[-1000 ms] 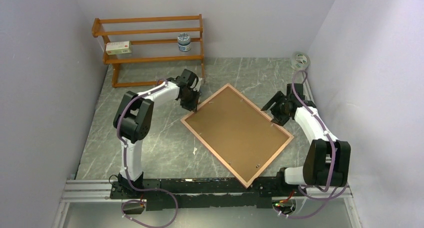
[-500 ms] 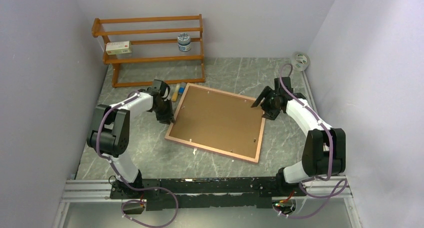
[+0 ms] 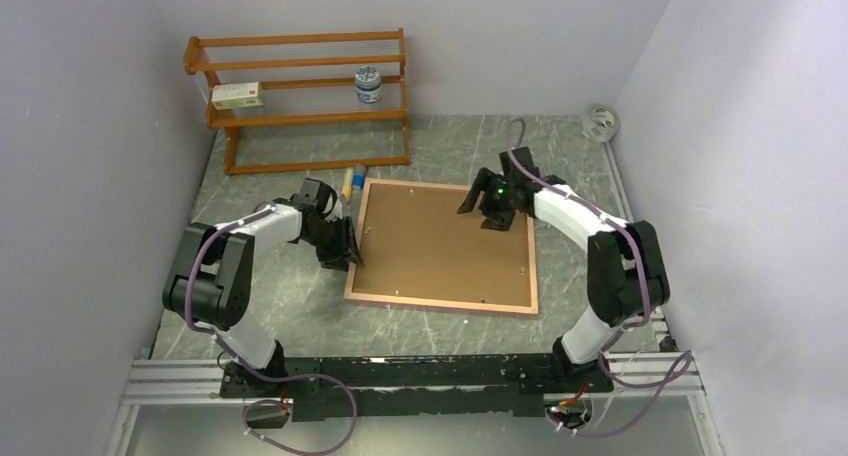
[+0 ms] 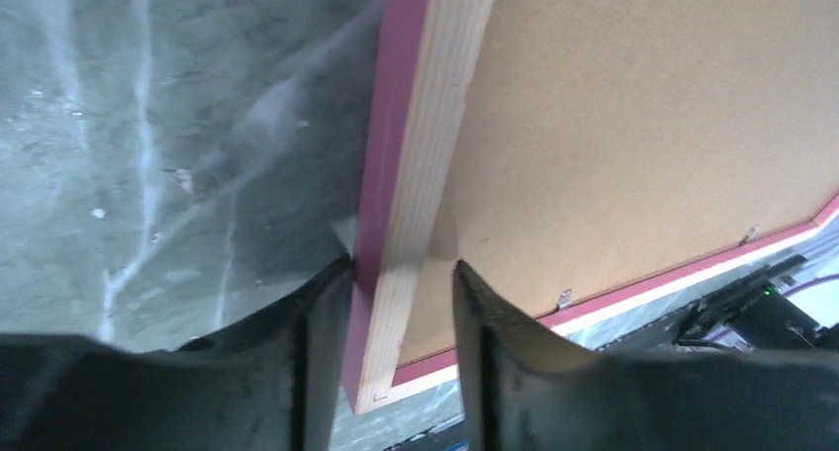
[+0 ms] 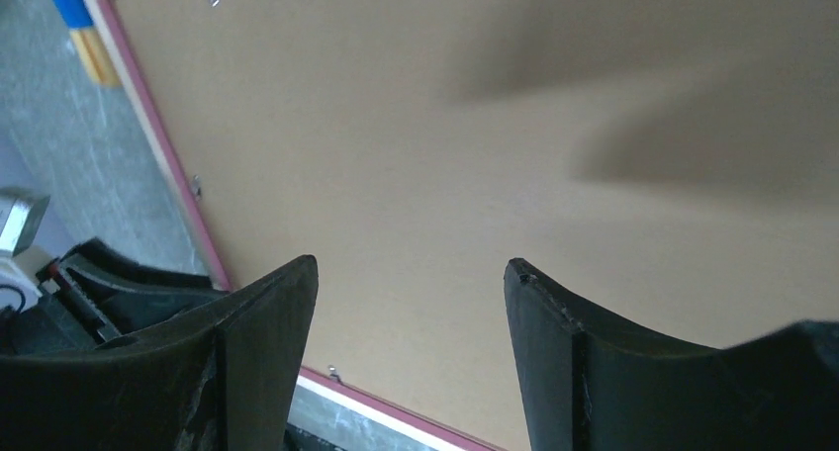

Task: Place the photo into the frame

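Note:
The frame (image 3: 440, 302) lies back side up on the table, a narrow pink border around a brown backing sheet (image 3: 440, 246). My left gripper (image 3: 350, 256) straddles its left rail (image 4: 425, 144). One finger (image 4: 322, 313) touches the pink outer side, while the other finger (image 4: 485, 322) stands off the wood with a gap, so the left gripper (image 4: 401, 273) is open. My right gripper (image 3: 483, 214) hovers open over the backing near the frame's far right corner, with only the brown sheet (image 5: 445, 154) between the jaws of the right gripper (image 5: 411, 268). The photo is out of view.
An orange shelf rack (image 3: 300, 86) stands at the back left with a white box (image 3: 238, 96) and a jar (image 3: 369, 84) on it. A blue and yellow item (image 3: 351, 183) lies by the frame's far left corner. A tape roll (image 3: 600, 123) sits at the back right.
The frame has swung from a diamond pose to nearly square with the table and shifted left. My left jaws have widened on its rail. The right gripper has moved left over the backing.

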Controlling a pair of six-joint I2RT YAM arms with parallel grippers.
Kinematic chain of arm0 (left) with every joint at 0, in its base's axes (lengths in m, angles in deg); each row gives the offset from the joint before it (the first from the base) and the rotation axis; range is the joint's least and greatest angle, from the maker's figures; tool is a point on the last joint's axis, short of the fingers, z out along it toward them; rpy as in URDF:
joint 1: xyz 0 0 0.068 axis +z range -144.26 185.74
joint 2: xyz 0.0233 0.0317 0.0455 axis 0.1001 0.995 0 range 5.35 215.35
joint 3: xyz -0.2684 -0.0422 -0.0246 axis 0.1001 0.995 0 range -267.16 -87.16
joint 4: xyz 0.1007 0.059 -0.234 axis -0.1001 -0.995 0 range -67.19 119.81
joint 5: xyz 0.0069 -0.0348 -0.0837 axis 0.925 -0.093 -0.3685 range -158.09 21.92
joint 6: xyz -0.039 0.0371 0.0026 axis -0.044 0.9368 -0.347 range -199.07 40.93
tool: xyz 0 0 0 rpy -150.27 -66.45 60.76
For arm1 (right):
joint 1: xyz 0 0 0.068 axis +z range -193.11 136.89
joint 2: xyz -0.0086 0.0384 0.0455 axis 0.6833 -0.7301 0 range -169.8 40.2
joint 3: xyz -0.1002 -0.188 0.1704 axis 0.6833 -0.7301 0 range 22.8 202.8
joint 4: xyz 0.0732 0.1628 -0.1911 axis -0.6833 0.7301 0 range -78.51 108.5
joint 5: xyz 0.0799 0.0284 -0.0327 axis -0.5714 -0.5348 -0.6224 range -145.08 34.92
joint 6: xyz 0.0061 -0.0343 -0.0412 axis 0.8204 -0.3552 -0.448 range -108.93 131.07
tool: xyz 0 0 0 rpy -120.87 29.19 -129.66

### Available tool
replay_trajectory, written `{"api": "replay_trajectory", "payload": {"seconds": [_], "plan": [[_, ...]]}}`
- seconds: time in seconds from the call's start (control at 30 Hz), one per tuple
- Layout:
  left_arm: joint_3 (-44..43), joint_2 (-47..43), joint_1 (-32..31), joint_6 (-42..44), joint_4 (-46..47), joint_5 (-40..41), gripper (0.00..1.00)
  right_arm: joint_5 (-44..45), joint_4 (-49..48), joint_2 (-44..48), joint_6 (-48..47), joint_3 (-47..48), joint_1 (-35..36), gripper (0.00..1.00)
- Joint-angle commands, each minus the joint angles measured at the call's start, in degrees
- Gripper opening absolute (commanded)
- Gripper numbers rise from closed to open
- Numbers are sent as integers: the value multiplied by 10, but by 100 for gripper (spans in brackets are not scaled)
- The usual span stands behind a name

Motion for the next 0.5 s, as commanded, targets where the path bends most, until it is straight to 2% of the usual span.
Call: {"api": "replay_trajectory", "payload": {"seconds": [0.0, 0.1, 0.2, 0.33, 0.47], "plan": [[-1, -18, -6, 6, 5, -26, 54, -56, -99, -37, 29, 32, 55, 72], [-5, -30, 1, 0, -3, 12, 58, -82, -162, -66, 50, 39, 99, 68], [0, -44, 9, -4, 16, 2, 55, -122, -235, -106, 75, 49, 135, 53], [3, -41, 14, -3, 38, -21, 46, -144, -313, -165, 102, 73, 175, 38], [-3, -15, 18, 11, 39, -32, 32, -141, -350, -219, 125, 110, 205, 34]]}}
